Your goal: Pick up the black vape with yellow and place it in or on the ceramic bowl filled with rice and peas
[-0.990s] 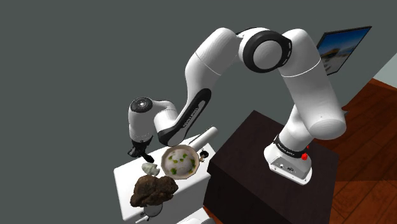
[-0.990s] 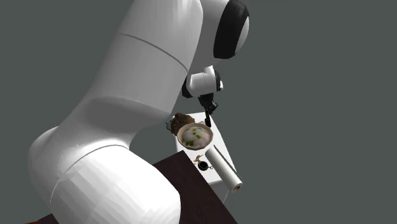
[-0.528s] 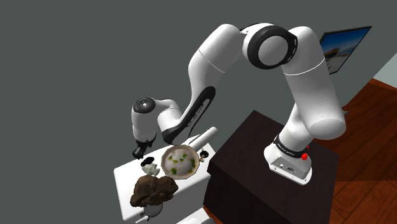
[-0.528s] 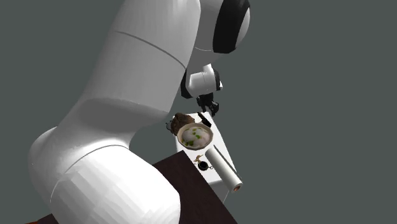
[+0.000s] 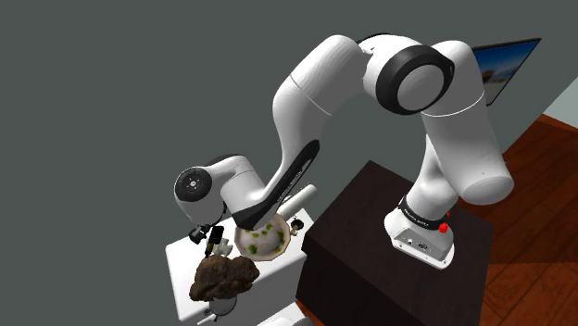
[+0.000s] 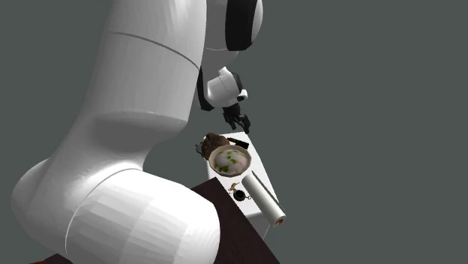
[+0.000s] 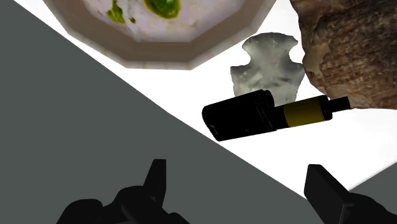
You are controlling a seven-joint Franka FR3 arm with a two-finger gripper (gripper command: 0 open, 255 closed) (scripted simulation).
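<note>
The black vape with a yellow band (image 7: 267, 114) lies flat on the white table (image 7: 331, 149), apart from the bowl. The bowl of rice and peas (image 7: 162, 54) stands just beyond it; its rim also shows in the shoulder view (image 5: 278, 255) and in the second exterior view (image 6: 215, 166). My gripper (image 7: 240, 184) hovers over the table's edge with its fingers (image 7: 156, 178) wide apart and nothing between them. From the shoulder view the gripper (image 5: 206, 233) hangs at the table's far left corner. In the second exterior view the vape (image 6: 240, 142) lies under the open gripper (image 6: 241, 124).
A pale flat stone (image 7: 264, 67) lies between vape and bowl. A brown rock (image 7: 350, 51) sits close beside the vape's tip, also seen as a rock (image 5: 225, 276). A white cylinder (image 6: 264, 197) and a small black item (image 6: 240, 195) lie toward the dark stand (image 5: 370, 231).
The gripper has opened and let go of the vape, which now lies on the table beside the bowl. The hand has swung toward the shoulder view's left and tilted.
</note>
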